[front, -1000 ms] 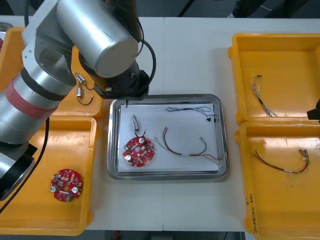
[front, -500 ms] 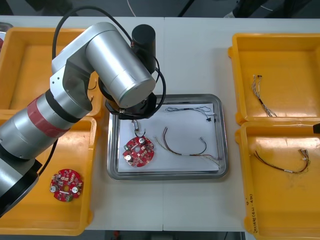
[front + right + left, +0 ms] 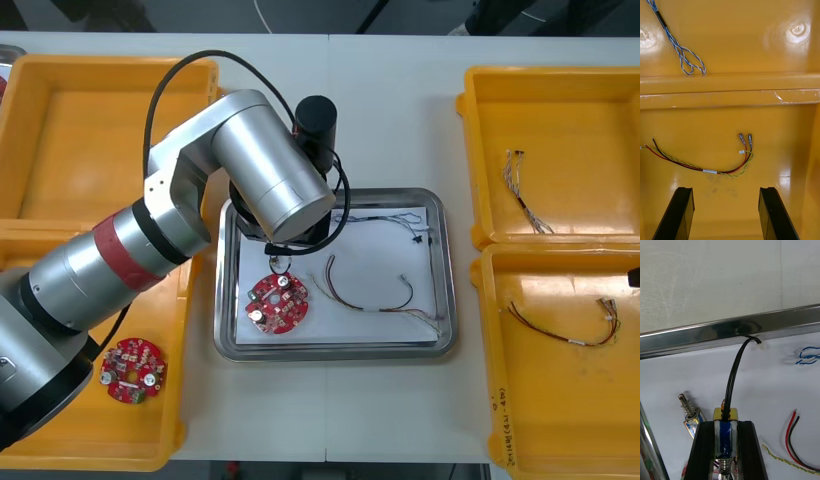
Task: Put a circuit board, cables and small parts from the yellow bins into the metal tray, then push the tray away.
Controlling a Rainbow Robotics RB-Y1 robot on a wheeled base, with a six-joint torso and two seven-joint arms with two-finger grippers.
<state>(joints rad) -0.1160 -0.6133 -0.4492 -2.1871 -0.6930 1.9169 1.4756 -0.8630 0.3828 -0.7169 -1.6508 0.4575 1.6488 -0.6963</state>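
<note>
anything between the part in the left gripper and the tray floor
Nothing visible. The left gripper holds the small metal part over the metal tray's white floor; a second small part lies beside it.

The left arm spans the left bins and the tray's left side, the left gripper clamped on a small part near the board. Cables cover the tray's middle and right; the table beyond it is bare. The right bin's floor between the right gripper's spread fingers is bare.
</note>
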